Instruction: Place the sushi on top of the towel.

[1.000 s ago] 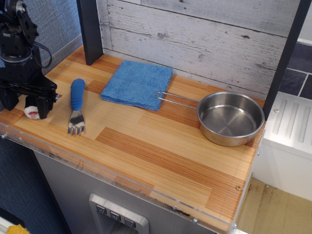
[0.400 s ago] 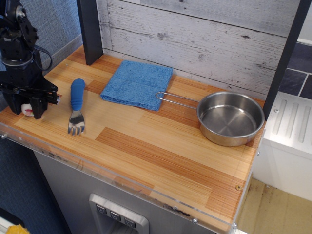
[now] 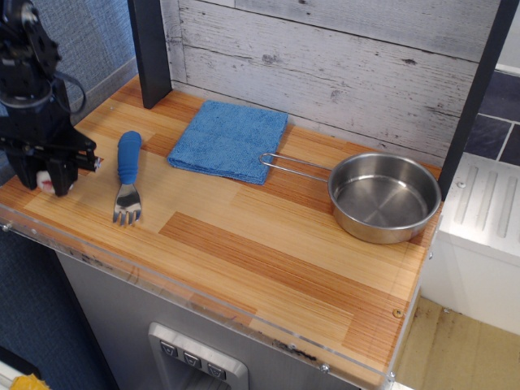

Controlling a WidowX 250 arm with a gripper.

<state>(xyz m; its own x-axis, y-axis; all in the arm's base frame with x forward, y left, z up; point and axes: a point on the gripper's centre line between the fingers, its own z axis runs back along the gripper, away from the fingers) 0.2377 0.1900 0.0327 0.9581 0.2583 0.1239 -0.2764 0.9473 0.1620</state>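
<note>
The sushi [image 3: 45,184] shows as a small white and pink piece between my gripper's two black fingers, at the far left front of the wooden counter. My gripper [image 3: 47,179] is shut on it and holds it just above the counter surface. Most of the roll is hidden by the fingers [image 3: 63,173]. The blue towel [image 3: 230,140] lies flat and folded at the back middle of the counter, well to the right of my gripper. Nothing lies on it.
A fork with a blue handle [image 3: 127,172] lies between my gripper and the towel. A steel pan [image 3: 383,197] stands at the right, its wire handle reaching to the towel's corner. A dark post [image 3: 149,53] stands at the back left. The counter's front edge is close.
The fingers have closed in on the sushi. The towel, fork and pan have not moved.
</note>
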